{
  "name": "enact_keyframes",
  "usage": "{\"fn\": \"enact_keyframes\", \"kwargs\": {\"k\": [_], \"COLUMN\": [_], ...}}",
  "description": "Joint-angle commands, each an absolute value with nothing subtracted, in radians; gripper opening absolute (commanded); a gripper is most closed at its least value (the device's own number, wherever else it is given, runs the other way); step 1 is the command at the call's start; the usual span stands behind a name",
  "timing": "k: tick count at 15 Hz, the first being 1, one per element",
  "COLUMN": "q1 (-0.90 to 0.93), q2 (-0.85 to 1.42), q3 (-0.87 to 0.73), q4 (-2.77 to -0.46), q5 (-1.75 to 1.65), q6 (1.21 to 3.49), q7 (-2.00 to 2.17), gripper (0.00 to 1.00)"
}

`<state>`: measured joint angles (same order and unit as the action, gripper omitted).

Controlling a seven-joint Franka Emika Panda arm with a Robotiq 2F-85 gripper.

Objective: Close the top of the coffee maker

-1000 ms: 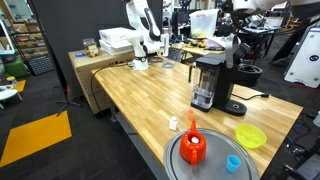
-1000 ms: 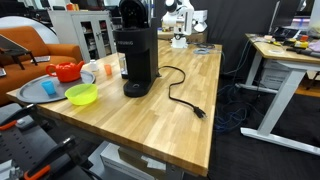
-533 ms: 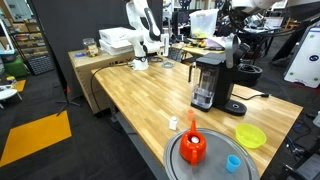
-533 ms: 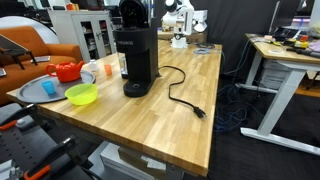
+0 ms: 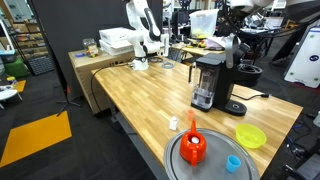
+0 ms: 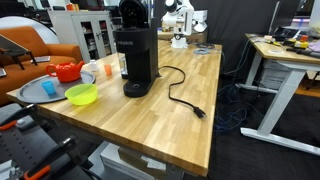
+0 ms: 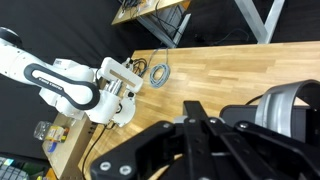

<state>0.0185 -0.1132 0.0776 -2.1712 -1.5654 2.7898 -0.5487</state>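
The black boxy coffee maker (image 5: 208, 80) stands on the wooden table (image 5: 140, 95), and both exterior views show it (image 6: 131, 62). Its top (image 6: 130, 12) appears as a rounded black shape raised above the body. My gripper (image 7: 193, 106) is shut, its black fingers pressed together with nothing between them. In the wrist view a rounded grey and black part of the coffee maker (image 7: 288, 108) lies just to the right of the fingers. In an exterior view the dark arm reaches down to the machine's upper right side, where the gripper (image 5: 232, 47) is hard to make out.
A grey round tray (image 5: 215, 162) holds a red pot (image 5: 193, 148) and a blue cup (image 5: 234, 163). A yellow-green bowl (image 5: 250, 136) sits beside it. The machine's black cord (image 6: 180, 95) trails over the table. A white robot (image 7: 85, 92) stands at the far end.
The jaws have drawn shut. In the exterior views the arm has shifted and the coffee maker looks unmoved.
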Motion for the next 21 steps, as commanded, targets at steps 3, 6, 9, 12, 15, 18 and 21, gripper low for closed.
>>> {"fn": "enact_keyframes", "kwargs": {"k": [3,6,9,12,15,18,21], "q1": [0.029,0.030,0.021,0.032,0.032,0.032,0.032], "q2": [-0.108,-0.109,-0.113,-0.113,-0.113,-0.113,-0.113], "q3": [0.051,0.048,0.057,0.052,0.052,0.052,0.052], "q4": [-2.156,-2.161,-2.170,-2.172,-2.172,-2.172,-2.172], "q5": [-1.554,-1.542,-1.505,-1.514,-1.510,-1.510,-1.510], "q6": [2.795,2.797,2.800,2.787,2.787,2.787,2.787], "q7": [-0.612,-0.625,-0.661,-0.639,-0.644,-0.644,-0.644], "gripper": [0.00,0.00,0.00,0.01,0.01,0.01,0.01]}}
